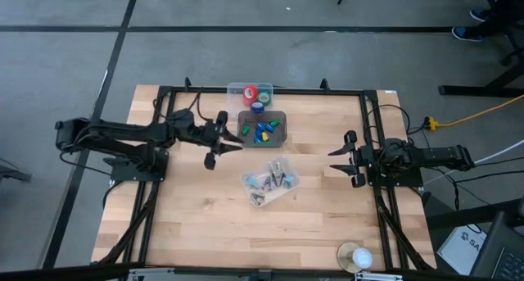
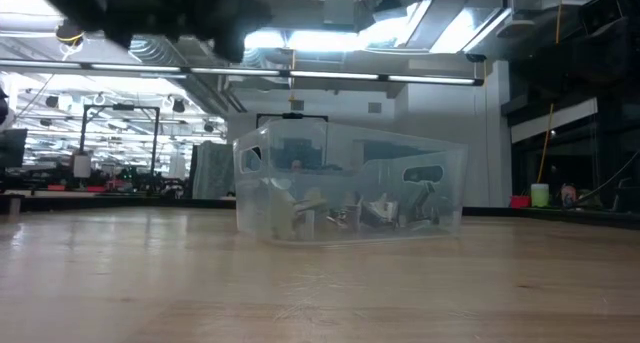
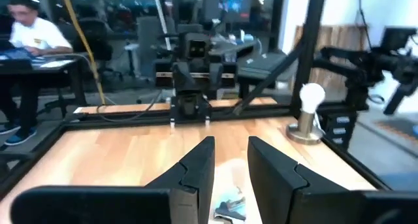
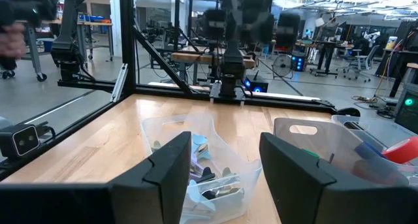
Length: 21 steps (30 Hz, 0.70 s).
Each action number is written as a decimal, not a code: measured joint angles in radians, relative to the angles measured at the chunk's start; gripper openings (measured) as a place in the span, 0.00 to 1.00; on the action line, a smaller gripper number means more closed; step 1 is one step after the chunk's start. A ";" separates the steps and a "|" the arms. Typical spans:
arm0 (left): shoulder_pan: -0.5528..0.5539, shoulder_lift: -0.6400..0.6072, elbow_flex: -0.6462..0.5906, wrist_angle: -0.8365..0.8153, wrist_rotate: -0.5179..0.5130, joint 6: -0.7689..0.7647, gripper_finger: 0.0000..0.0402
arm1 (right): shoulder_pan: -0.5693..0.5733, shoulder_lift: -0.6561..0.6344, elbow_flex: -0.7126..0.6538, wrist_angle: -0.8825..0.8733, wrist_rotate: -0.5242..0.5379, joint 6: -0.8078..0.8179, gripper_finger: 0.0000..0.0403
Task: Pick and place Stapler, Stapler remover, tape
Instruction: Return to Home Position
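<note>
The tape shows as red (image 1: pixel 250 92), green (image 1: pixel 264 95) and blue (image 1: pixel 257 107) rolls lying in a clear bin (image 1: pixel 236 88) at the table's far edge. A clear bin (image 1: pixel 270 183) near the table's middle holds small grey and metallic pieces (image 3: pixel 230 204). I cannot pick out the stapler or the stapler remover among them. My left gripper (image 1: pixel 233 142) hovers level, left of the bins and above the table. It is open, with nothing between its fingers (image 3: pixel 228 178). At the right side my right gripper (image 1: pixel 334 160) is open and empty (image 4: pixel 225 178), pointing at the clear bin (image 4: pixel 196 165).
Between the two clear bins stands a grey bin (image 1: pixel 262 128) with small blue, green and yellow pieces. A white ball on a round metal base (image 1: pixel 356 256) stands at the near right corner. A black frame (image 1: pixel 164 101) rims the table. Bare wood lies near the front edge.
</note>
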 joint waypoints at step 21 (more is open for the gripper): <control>0.018 -0.333 -0.478 0.466 -0.226 -0.129 0.22 | 0.000 0.000 0.000 0.000 0.000 0.000 0.47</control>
